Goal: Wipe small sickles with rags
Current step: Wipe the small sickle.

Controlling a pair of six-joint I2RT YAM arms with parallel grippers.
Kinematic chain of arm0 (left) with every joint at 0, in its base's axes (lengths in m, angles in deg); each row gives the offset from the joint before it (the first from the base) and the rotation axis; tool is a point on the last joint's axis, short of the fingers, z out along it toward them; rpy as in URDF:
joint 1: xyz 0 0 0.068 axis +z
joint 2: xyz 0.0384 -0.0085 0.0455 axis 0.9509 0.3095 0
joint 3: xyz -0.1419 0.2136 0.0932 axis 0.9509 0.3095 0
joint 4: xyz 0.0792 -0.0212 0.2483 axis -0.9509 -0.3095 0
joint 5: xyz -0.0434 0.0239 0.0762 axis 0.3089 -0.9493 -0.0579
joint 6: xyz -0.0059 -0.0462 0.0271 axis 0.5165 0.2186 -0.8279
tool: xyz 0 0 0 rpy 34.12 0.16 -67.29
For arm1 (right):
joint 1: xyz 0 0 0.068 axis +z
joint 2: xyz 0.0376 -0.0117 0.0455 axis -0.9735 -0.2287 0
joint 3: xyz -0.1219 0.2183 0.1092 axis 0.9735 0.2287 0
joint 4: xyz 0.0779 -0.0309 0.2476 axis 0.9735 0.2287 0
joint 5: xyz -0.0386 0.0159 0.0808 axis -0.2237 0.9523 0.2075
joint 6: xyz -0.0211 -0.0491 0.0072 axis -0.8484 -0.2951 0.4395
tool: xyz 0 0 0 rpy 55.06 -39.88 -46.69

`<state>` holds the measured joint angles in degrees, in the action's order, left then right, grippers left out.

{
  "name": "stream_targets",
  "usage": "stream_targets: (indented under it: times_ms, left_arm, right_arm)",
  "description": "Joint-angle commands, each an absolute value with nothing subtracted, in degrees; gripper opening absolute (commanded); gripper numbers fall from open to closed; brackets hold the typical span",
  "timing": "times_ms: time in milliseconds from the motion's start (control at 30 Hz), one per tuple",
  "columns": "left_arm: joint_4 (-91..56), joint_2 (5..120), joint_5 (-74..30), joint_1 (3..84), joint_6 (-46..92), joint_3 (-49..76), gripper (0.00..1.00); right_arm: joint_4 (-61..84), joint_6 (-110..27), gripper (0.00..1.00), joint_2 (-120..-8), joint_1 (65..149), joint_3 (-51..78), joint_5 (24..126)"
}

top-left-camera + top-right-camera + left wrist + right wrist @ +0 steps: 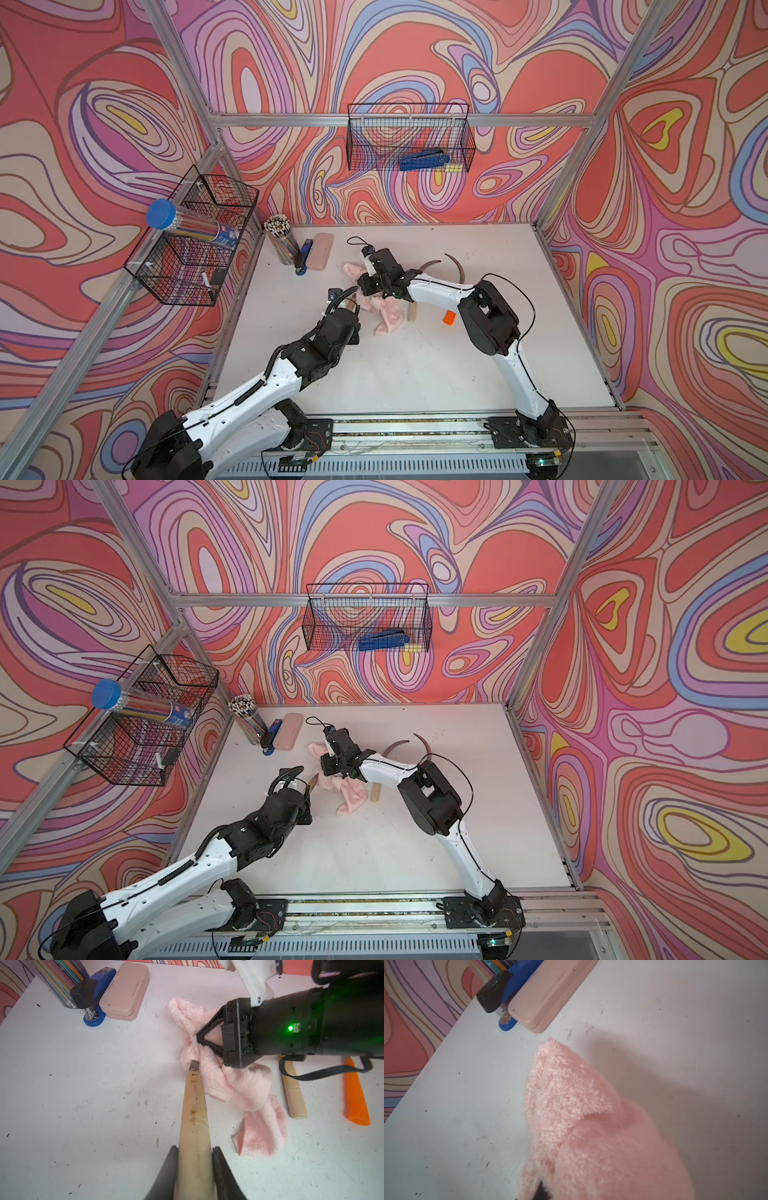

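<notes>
My left gripper (pixel 195 1152) is shut on the pale wooden handle (pixel 193 1118) of a small sickle. Its blade runs under the pale pink rag (pixel 239 1084) and is hidden. My right gripper (pixel 200 1036) is shut on a bunch of the rag, pressing it over that blade. In both top views the two grippers (pixel 351 305) (pixel 365 286) meet at the rag (pixel 388 316) (pixel 351 798) mid-table. In the right wrist view the rag (pixel 581 1115) covers the jaws. Two more sickles lie just right: one with a wooden handle (pixel 412 312) (pixel 294 1093), one with an orange handle (pixel 449 318) (pixel 356 1097), their dark blades (pixel 430 264) (pixel 457 266) pointing back.
A rigid pink case (pixel 322 251), a blue stapler (pixel 303 255) and a cup of pencils (pixel 282 241) stand at the back left of the table. Wire baskets hang on the left wall (pixel 195 237) and the back wall (pixel 409 137). The right arm's elbow (pixel 488 316) rises over the orange handle.
</notes>
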<state>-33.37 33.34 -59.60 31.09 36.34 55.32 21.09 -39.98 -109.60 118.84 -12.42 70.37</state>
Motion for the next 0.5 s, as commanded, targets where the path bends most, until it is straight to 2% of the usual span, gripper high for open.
stream_targets:
  times_ms: [0, 467]
  left_arm:
    - [-34.25, 31.53, -61.98, 31.12, 37.22, 54.9, 0.0]
    - [-35.4, 30.35, -65.91, 31.11, 38.32, 55.16, 0.0]
  right_arm:
    - [26.73, -39.76, 0.0, -112.95, 116.5, -13.52, 68.0]
    - [30.44, -41.0, 0.0, -111.7, 113.11, -12.22, 51.94]
